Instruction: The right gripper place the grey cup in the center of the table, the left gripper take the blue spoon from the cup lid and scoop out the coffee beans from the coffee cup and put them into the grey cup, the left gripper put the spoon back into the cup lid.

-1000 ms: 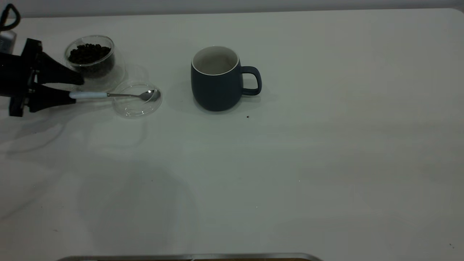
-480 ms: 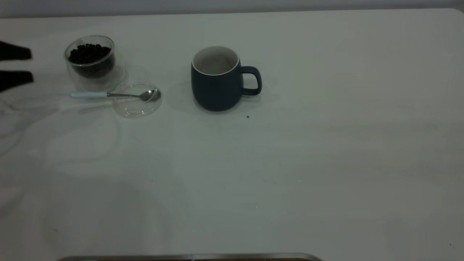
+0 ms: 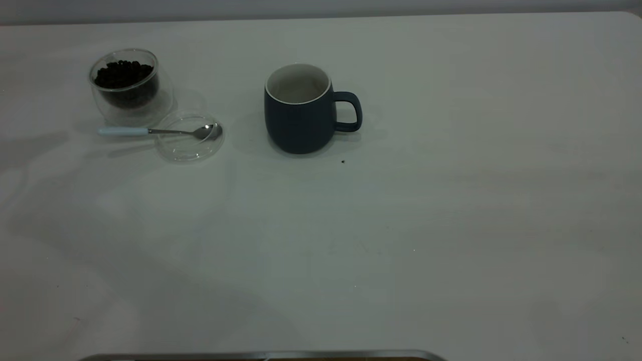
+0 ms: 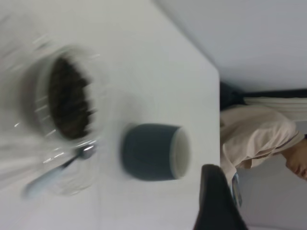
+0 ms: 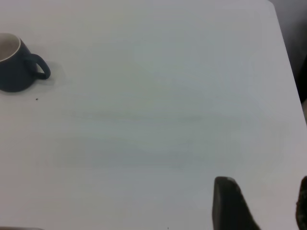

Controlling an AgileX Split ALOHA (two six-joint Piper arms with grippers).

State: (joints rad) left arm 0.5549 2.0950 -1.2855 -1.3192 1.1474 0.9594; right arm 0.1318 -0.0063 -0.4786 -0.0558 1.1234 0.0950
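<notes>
The grey cup [image 3: 301,113] stands upright near the middle of the table [image 3: 451,225], handle to the right. The coffee cup [image 3: 125,85] holding coffee beans [image 3: 123,74] stands at the far left. The cup lid [image 3: 189,143] lies in front of it. The blue spoon [image 3: 150,131] rests with its bowl in the lid and its handle sticking out left. Neither gripper shows in the exterior view. My left gripper [image 4: 259,206] is open and empty, off to the side of the cups [image 4: 153,151]. My right gripper [image 5: 268,211] is open and empty over bare table, far from the grey cup [image 5: 14,67].
A dark speck [image 3: 343,161] lies just in front of the grey cup's handle. A metal edge [image 3: 261,356] runs along the table's near side. A person in a beige top [image 4: 254,139] is beyond the table's end in the left wrist view.
My left gripper, which was at the spoon's handle, has drawn back to the left and out of the exterior view. The spoon, lid and cups have not moved.
</notes>
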